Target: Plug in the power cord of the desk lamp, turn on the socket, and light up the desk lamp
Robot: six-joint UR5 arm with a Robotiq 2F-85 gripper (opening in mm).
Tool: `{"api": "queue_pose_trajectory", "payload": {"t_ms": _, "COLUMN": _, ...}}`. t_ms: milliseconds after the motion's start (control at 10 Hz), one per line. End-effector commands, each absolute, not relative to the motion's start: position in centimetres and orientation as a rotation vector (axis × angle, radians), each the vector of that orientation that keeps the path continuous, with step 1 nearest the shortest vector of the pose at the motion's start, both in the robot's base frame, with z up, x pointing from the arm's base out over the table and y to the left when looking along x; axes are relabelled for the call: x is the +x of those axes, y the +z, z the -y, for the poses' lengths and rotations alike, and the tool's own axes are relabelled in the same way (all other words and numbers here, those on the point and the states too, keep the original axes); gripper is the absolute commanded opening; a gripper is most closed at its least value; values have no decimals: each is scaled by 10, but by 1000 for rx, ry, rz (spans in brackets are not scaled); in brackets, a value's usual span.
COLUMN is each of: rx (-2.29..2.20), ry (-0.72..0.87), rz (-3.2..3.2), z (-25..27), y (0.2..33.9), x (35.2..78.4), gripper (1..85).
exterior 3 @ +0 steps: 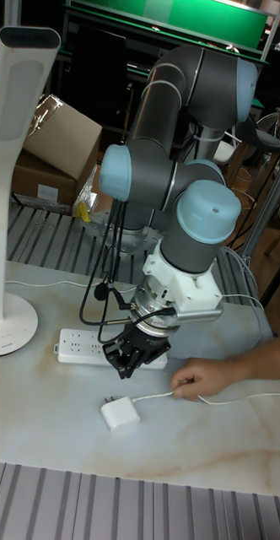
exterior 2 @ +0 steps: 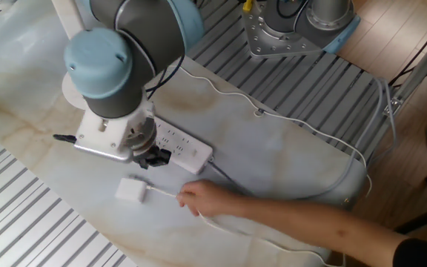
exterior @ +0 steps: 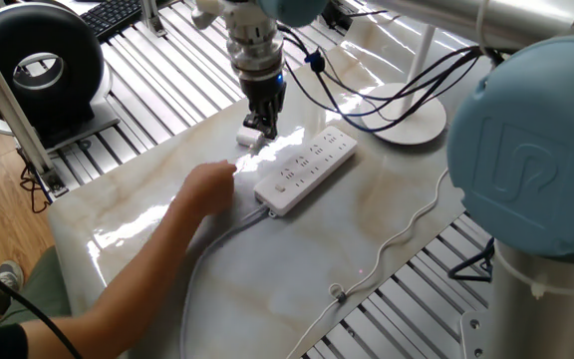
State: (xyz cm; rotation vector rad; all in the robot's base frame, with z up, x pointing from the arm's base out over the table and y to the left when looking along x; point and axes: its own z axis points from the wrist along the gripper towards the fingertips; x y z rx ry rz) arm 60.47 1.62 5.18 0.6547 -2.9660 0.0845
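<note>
The socket [exterior: 307, 170] [exterior 2: 185, 147] [exterior 3: 79, 346], a long white power strip, lies mid-table. The desk lamp's round base [exterior: 409, 118] [exterior 3: 0, 326] stands beyond it, and its pole [exterior 2: 67, 21] rises out of view. The power cord's white boxy plug [exterior: 250, 138] [exterior 2: 131, 190] [exterior 3: 121, 414] rests on the marble beside the strip. My gripper [exterior: 263, 124] [exterior 2: 151, 158] [exterior 3: 134, 361] hangs a little above and to one side of the plug, open and holding nothing. A person's hand [exterior: 207, 185] [exterior 2: 202, 199] [exterior 3: 197, 379] pinches the thin cord [exterior 2: 162, 192] [exterior 3: 153, 396] close to the plug.
The person's forearm [exterior: 118, 284] reaches across the near-left part of the table. The strip's grey cable [exterior: 217, 244] runs toward the front edge. Black robot cables [exterior: 367, 100] droop over the lamp base. Slatted metal rails [exterior: 157, 90] border the marble top.
</note>
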Motion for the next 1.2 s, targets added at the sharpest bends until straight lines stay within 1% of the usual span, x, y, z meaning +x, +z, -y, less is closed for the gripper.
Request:
{"api": "queue_pose_trajectory", "payload": {"t_ms": 0, "rx": 707, "ry": 38, "rz": 2922, "z": -11, "y": 64, "x": 597, "gripper": 523}}
{"api": "queue_pose_trajectory", "payload": {"t_ms": 100, "rx": 731, "ry": 36, "rz": 2914, "z": -12, "y": 65, "x": 595, "gripper": 530}}
{"api": "queue_pose_trajectory", "payload": {"t_ms": 200, "rx": 788, "ry": 35, "rz": 2909, "z": -13, "y": 65, "x": 598, "gripper": 407}}
{"api": "queue_pose_trajectory", "payload": {"t_ms": 300, "rx": 782, "ry": 55, "rz": 2895, "z": -9, "y": 66, "x": 595, "gripper": 350}}
{"api": "queue_pose_trajectory", "payload": {"t_ms": 400, "rx": 482, "ry": 33, "rz": 2938, "z": -20, "y": 67, "x": 589, "gripper": 180}}
{"api": "queue_pose_trajectory", "payload": {"t_ms": 500, "rx": 392, "ry": 138, "rz": 2882, "z": -4, "y": 74, "x": 573, "gripper": 133}}
{"api": "queue_pose_trajectory", "payload": {"t_ms": 600, "rx": 302, "ry": 233, "rz": 2820, "z": 11, "y": 83, "x": 556, "gripper": 10}}
{"api": "queue_pose_trajectory", "payload": {"t_ms": 700, "rx": 221, "ry": 242, "rz": 2801, "z": 14, "y": 86, "x": 549, "gripper": 10}}
{"api": "queue_pose_trajectory", "payload": {"t_ms": 900, "rx": 134, "ry": 128, "rz": 2811, "z": -10, "y": 87, "x": 544, "gripper": 10}}
{"api": "queue_pose_trajectory", "payload": {"t_ms": 1000, "rx": 192, "ry": 194, "rz": 2790, "z": 6, "y": 91, "x": 540, "gripper": 10}}
{"api": "queue_pose_trajectory", "payload": {"t_ms": 1100, "rx": 282, "ry": 60, "rz": 2784, "z": -15, "y": 90, "x": 536, "gripper": 10}}
